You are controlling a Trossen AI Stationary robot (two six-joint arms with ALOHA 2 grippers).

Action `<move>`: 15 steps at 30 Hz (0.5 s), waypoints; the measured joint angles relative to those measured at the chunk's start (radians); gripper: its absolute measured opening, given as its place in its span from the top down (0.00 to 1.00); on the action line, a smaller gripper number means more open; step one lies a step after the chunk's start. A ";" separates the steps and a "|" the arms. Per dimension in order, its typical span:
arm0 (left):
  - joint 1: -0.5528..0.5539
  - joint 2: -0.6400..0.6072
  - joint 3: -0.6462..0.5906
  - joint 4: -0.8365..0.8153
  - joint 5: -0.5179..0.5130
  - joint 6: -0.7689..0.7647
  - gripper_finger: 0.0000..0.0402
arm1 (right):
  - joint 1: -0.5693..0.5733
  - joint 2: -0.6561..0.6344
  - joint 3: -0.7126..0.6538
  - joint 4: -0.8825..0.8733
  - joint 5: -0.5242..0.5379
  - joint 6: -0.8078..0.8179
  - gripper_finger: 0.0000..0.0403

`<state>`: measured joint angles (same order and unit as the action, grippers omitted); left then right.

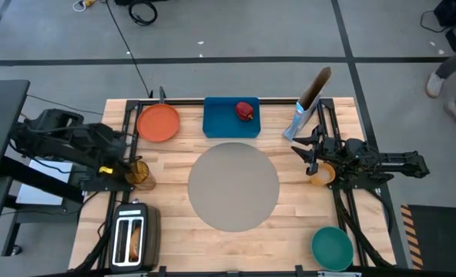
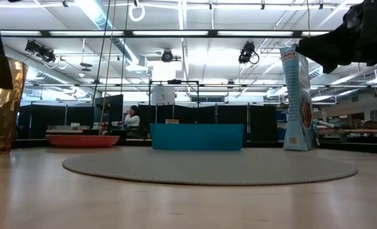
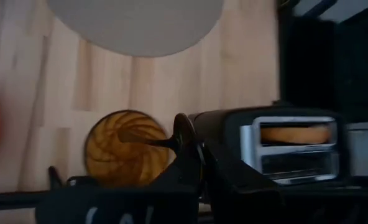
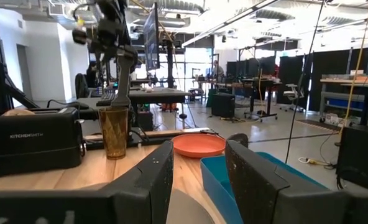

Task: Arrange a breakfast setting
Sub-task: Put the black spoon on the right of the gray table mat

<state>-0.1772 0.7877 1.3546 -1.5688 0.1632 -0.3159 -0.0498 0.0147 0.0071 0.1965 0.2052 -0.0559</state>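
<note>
The large round grey mat (image 1: 233, 186) lies at the centre of the wooden counter (image 1: 182, 231) and serves as the landmark.

Left of the mat, the left claw (image 1: 132, 164) hangs over an amber faceted glass cup (image 1: 139, 173). Its fingers are pressed together on the handle of a metal spoon (image 3: 171, 138), whose bowl end sits inside the cup.

Right of the mat, the right claw (image 1: 305, 150) hovers with fingers (image 4: 150, 180) spread, holding nothing.

Beyond the mat:
- flat round orange plate (image 1: 159, 122), toward the left;
- blue rectangular tray (image 1: 220, 123), carrying a red bell pepper (image 1: 245, 111);
- upright blue cereal box (image 1: 299, 119), toward the right.

Nearer than the mat:
- teal bowl (image 1: 332, 248), at right;
- silver-and-black two-slot toaster (image 1: 132, 235), at left, with bread (image 3: 294, 134) in one slot.
</note>
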 joint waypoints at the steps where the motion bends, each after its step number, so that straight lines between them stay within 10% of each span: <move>1: 0.000 0.000 0.018 0.000 0.011 -0.019 0.96 | 0.000 0.000 0.000 -0.004 0.000 0.001 0.62; 15: 0.000 0.004 0.248 -0.003 -0.044 -0.036 0.96 | 0.001 0.000 0.000 -0.031 0.000 0.004 0.62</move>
<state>-0.1776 0.7918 1.6030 -1.5713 0.1193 -0.3522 -0.0490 0.0151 0.0067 0.1652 0.2050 -0.0517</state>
